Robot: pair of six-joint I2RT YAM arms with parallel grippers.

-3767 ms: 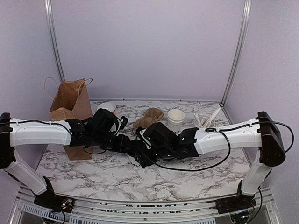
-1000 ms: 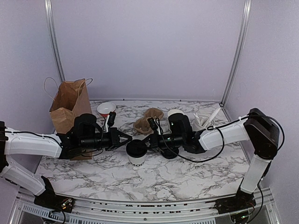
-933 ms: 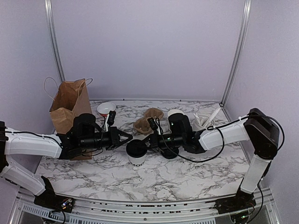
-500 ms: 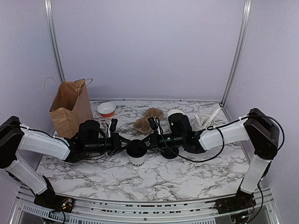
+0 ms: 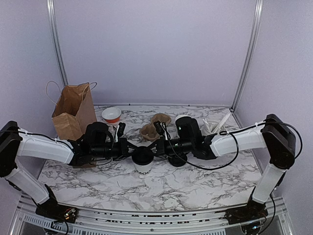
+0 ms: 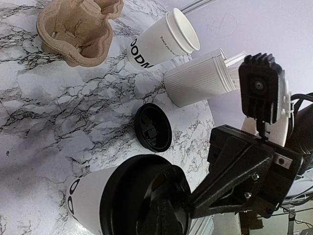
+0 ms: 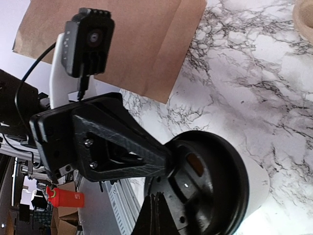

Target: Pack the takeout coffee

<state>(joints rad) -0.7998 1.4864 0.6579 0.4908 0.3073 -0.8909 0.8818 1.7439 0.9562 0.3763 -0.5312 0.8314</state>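
Observation:
The takeout coffee cup [image 5: 143, 169] stands upright at the table's middle front, white with black lettering, its black lid [image 5: 143, 155] on top. My left gripper [image 5: 132, 151] comes in level from the left, shut, with its tip on the lid's left part. From the right comes my right gripper [image 5: 153, 149], also shut, its tip on the lid's right part. In the left wrist view the lid [image 6: 142, 196] fills the bottom, with my own shut fingertips [image 6: 168, 215] on it. The right wrist view has the lid [image 7: 210, 181] under both tips.
A brown paper bag [image 5: 73, 111] stands open at the back left, with a red and white bowl [image 5: 111, 115] beside it. A cardboard cup carrier [image 5: 154, 125], stacked white cups [image 6: 161, 41] and a white utensil holder [image 5: 215, 126] line the back. A loose black lid [image 6: 152, 127] lies under the right arm.
My left gripper has turned and shut, its tip resting on the cup's lid. The right gripper has risen a little and shut, and the cup has stayed where it was.

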